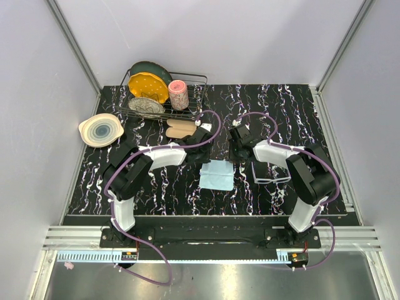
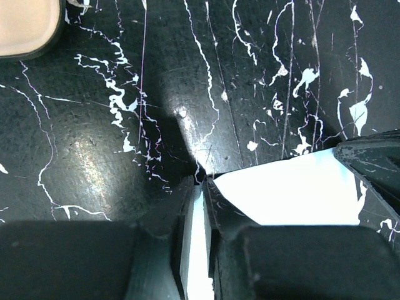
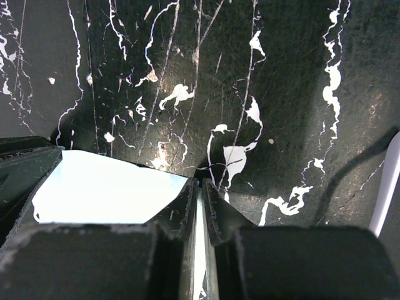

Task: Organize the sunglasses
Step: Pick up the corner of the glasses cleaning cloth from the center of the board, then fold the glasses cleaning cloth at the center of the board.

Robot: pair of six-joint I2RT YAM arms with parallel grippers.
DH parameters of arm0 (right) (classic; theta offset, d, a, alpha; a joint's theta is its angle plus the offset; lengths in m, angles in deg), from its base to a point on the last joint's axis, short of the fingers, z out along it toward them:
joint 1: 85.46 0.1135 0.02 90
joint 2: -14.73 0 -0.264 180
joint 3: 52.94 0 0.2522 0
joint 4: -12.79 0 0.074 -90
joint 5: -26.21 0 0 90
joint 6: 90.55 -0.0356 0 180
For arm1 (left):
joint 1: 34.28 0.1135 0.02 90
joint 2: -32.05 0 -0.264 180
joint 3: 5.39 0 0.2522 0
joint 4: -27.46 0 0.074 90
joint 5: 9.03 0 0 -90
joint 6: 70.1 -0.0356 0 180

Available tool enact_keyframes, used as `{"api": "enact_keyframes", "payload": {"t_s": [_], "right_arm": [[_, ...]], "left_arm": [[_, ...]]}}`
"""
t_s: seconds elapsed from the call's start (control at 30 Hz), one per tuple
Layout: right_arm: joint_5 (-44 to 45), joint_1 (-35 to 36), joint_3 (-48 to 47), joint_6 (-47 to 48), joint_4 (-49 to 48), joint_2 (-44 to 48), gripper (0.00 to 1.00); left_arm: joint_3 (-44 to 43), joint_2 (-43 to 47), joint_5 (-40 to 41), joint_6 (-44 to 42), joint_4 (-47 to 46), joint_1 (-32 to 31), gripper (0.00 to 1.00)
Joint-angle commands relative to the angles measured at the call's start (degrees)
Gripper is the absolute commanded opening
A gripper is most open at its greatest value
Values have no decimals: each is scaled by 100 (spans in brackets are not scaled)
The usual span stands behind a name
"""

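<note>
Only in the top view are the sunglasses (image 1: 272, 174) seen whole: a thin whitish frame with clear lenses, laid on the table (image 1: 156, 187) just right of the cloth (image 1: 217, 174), beside the right arm. The grips are shown by the wrist views alone: the left gripper (image 2: 203, 182) and the right gripper (image 3: 201, 182) are each closed on a corner of the cloth, a pale strip being pinched between the fingers.
</note>
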Motion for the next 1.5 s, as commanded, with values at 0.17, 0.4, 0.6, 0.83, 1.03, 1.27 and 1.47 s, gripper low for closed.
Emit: {"api": "enact_keyframes", "payload": {"t_s": [0.17,0.4,0.6,0.83,1.03,1.27,1.47], "right_arm": [[-1,-9,248,-1,246,-66,10],[7,-9,248,16,246,-13,0],[-98,-9,274,183,263,119,0],[-133,-18,274,280,412,409,0],[-274,-18,256,324,456,637,0],[-370,-18,248,350,474,874,0],[-660,-9,291,377,474,980,0]], "left_arm": [[358,-261,-215,-67,601,-68,13],[200,-164,-250,-128,740,-67,0],[-222,-6,-496,-418,1048,-59,0],[-266,266,-479,-629,1172,-50,0],[-301,521,-601,-743,1146,20,0],[-354,644,-882,-1139,1014,47,0],[-459,653,-1277,-1517,1057,82,0]]}}
